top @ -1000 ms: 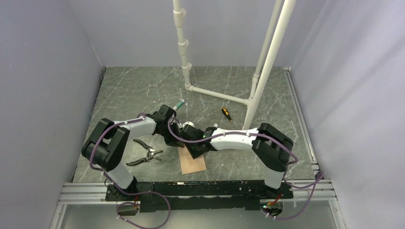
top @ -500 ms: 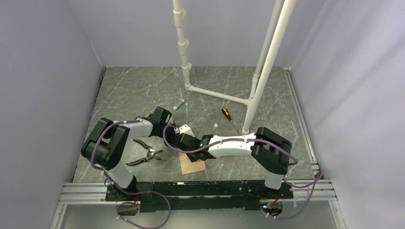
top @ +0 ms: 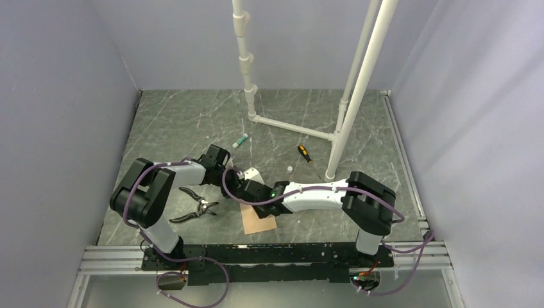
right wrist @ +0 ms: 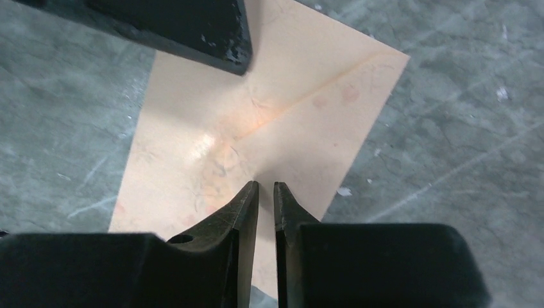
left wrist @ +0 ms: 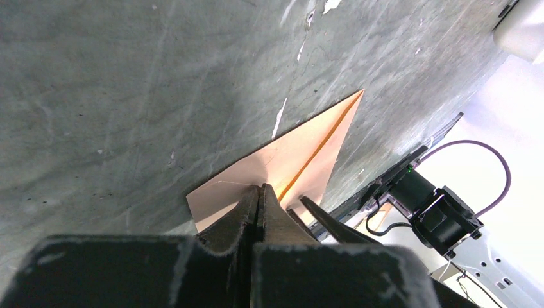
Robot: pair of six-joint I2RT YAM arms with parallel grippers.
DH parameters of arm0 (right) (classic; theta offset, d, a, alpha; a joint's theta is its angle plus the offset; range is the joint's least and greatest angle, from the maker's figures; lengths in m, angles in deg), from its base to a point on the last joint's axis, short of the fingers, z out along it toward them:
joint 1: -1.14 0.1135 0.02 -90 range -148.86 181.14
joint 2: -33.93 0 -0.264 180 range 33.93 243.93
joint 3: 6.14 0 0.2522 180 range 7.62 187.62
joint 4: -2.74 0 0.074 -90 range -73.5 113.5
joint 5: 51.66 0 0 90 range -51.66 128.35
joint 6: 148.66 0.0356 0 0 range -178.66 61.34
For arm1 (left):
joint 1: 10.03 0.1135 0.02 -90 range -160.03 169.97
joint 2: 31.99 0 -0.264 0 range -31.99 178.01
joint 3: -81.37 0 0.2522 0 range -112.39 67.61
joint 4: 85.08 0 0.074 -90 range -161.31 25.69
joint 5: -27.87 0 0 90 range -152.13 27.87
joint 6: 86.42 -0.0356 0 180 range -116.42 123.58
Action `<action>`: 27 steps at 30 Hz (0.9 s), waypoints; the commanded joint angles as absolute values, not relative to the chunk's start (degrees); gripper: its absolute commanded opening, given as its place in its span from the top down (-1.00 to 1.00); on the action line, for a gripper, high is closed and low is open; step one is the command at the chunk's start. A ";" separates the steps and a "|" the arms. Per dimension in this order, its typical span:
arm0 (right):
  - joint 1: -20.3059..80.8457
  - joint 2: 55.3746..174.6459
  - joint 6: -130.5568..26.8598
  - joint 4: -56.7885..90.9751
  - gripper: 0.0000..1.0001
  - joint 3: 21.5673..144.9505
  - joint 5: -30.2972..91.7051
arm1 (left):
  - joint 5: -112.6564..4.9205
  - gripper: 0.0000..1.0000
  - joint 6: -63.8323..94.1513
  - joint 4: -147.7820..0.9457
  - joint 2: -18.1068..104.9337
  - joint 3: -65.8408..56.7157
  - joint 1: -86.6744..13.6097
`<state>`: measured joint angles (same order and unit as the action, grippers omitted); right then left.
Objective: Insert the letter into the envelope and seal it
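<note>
Left end effector (left wrist: 260, 188) is clenched on the edge of the envelope's (left wrist: 301, 144) pointed flap. Right end effector (right wrist: 265, 186), fingers barely parted and gripping nothing, sits just beside it over the envelope's body on the worktop (left wrist: 128, 77).

Robotics laboratory, test cell: a dark marbled table (top: 179, 122) is closed in on three sides by plain lavender-grey panels (top: 64, 96), and a frame of white plastic pipe (top: 292, 127) is stood on its far half. The left arm (top: 186, 170) and the right arm (top: 314, 194) are bolted side by side to an aluminium rail (top: 115, 260) along the table's near edge, with purple cables (top: 224, 183) run along them. Pliers (top: 192, 206) and a screwdriver (top: 303, 153) are seen lying on the marbled surface.
</note>
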<state>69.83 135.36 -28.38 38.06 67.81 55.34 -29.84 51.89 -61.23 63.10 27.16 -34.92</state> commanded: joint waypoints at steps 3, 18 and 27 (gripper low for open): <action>68.56 131.31 -27.32 45.82 0.60 71.78 56.97 | -36.37 0.95 49.49 -56.33 65.95 30.17 -36.04; 68.41 134.10 -25.84 48.01 0.57 69.87 50.31 | -35.85 0.95 49.40 -56.46 66.96 29.20 -36.03; 68.42 138.12 -24.80 49.20 0.54 69.93 49.51 | -35.75 0.95 49.56 -56.54 66.97 29.29 -36.05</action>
